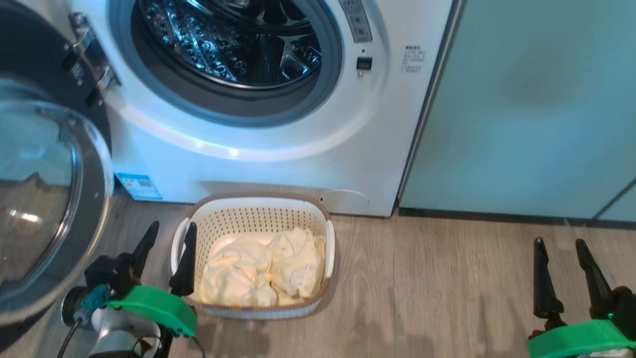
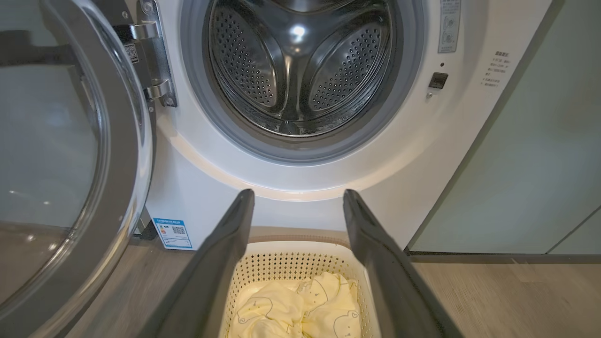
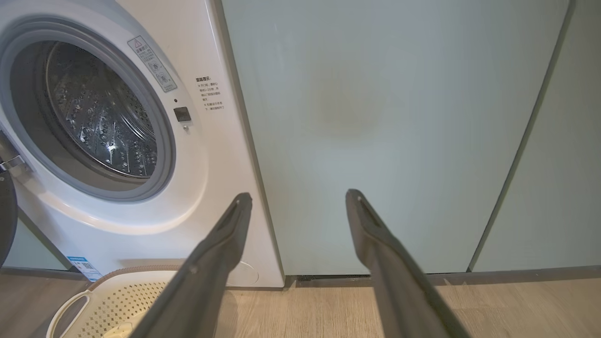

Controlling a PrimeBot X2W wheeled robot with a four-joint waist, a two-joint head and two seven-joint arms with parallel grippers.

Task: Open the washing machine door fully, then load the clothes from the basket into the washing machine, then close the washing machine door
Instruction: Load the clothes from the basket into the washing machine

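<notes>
1. Hanging spread and empty, left jaws are sitting over the left edge of the cream perforated plastic basket before the white front-loading washing machine; descending here is risking catching rim.
2. Bunched pale yellow cloth garments are risking slipping from a shallow pinch.
3. Open black-rimmed round glass door is crowding the left arm.
4. Right jaws are idling spread, empty.

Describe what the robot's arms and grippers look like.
The left gripper and right gripper each have two long, tapering fingers, matt dark grey up close, rising from a bright green bracket. Behind the left one sit a black housing, a small teal part and a pale silvery forearm with a thin black cable.
</notes>
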